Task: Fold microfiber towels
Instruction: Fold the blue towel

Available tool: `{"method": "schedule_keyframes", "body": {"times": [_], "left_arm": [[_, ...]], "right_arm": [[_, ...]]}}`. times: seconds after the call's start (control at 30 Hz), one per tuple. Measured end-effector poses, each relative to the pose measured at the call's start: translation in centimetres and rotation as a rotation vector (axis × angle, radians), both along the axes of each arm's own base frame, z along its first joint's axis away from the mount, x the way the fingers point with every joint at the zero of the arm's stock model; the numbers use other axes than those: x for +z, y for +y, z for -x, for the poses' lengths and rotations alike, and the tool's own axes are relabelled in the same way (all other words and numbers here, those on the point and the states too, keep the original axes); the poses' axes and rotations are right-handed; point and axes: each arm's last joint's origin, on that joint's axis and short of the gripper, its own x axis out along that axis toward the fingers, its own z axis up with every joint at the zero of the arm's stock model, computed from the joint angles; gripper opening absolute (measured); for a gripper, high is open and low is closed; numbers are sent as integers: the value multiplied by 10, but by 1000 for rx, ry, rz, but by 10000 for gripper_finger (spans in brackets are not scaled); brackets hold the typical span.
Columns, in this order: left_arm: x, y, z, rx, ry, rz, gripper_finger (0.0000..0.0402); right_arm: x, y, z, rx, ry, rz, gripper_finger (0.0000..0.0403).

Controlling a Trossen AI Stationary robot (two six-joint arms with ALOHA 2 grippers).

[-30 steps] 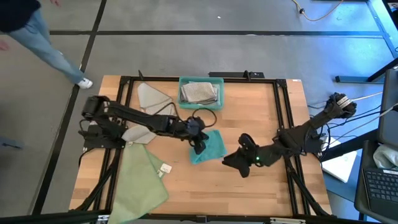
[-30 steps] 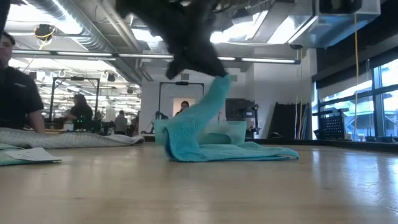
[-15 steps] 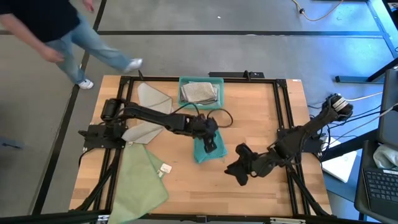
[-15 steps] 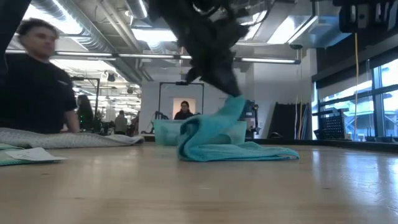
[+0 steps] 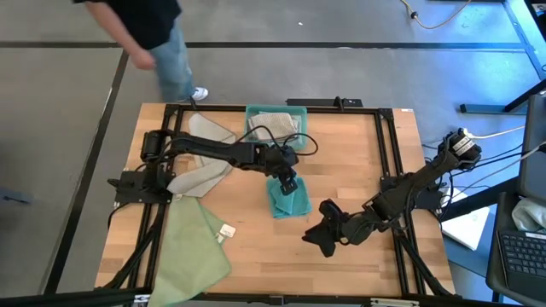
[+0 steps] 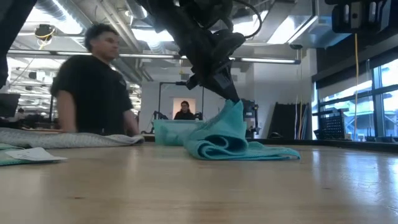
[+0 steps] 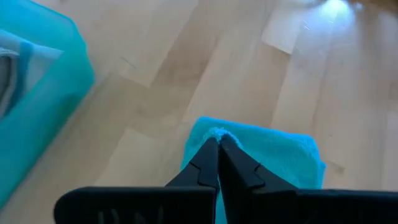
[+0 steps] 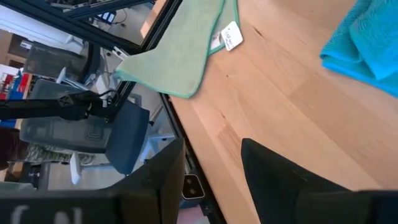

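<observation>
1. Pinching a raised edge of the teal towel point(image 5: 288, 199), our left gripper point(image 5: 287, 182) holds it up from the middle of the table point(image 5: 358, 153) — its fingers point(image 7: 211, 163) are pressed together with the cloth's lifted hem clamped between them. We judge the edge is held high so it can be carried over the part lying flat, making the fold.

2. Our right gripper point(image 5: 324, 241) sits well apart from the towel, toward the near side of the table, fingers parted and gripping nothing. It seems kept back so the left arm can work the fold alone.

3. The other towels wait out of the way: a pale green towel point(image 5: 198, 247) with a white tag point(image 5: 227, 230) lies at the near left corner, a grey towel point(image 5: 203, 153) lies under the left arm, and a folded grey cloth point(image 5: 277, 125) rests in the teal bin point(image 5: 295, 111) at the far edge — probably where finished ones go.

4. Against a second ago, the left gripper has travelled across the towel toward the far side of the table, and the cloth it drags is now bunched into a narrower, doubled shape rather than spread wide.

5. The right arm has drawn back toward the near edge, opening more room around the towel.

6. A person point(image 6: 96, 87) beyond the table has walked along its far side, closer to the bin than before.
</observation>
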Motion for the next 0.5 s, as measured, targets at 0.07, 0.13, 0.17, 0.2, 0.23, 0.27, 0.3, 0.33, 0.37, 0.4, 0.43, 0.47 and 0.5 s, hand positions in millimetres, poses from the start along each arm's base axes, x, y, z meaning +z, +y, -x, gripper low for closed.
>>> {"method": "schedule_keyframes", "body": {"times": [0.07,0.13,0.17,0.2,0.23,0.27,0.3,0.33,0.37,0.4,0.43,0.47,0.5], "left_arm": [[-2,-3,-1,-19,-2,9,0],[-5,-7,-3,-44,-2,15,0],[-7,-9,-3,-63,9,17,0],[-9,-12,-6,-82,1,20,0],[-12,-15,-7,-101,-3,27,0],[-15,-17,-8,-121,9,35,0],[-18,-20,-9,-140,15,41,0],[-20,-22,-10,-151,14,44,2],[-22,-24,-10,-157,18,43,7],[-22,-26,-11,-160,17,44,14],[-22,-27,-11,-163,9,43,23],[-22,-27,-12,-164,6,45,34],[-22,-26,-12,-163,6,43,45]], "right_arm": [[0,0,0,0,0,0,161],[0,0,0,1,1,3,161],[0,0,0,1,2,4,161],[0,0,0,1,2,4,161],[0,0,0,1,2,4,161],[0,0,0,0,2,5,161],[0,-1,0,-1,2,4,161],[0,-1,0,-1,2,4,161],[0,-1,0,-1,2,4,161],[0,-1,0,-2,1,2,161],[0,0,0,-3,-1,-2,161],[0,0,0,-4,-3,-4,161],[0,0,0,-4,-3,-6,161]]}}
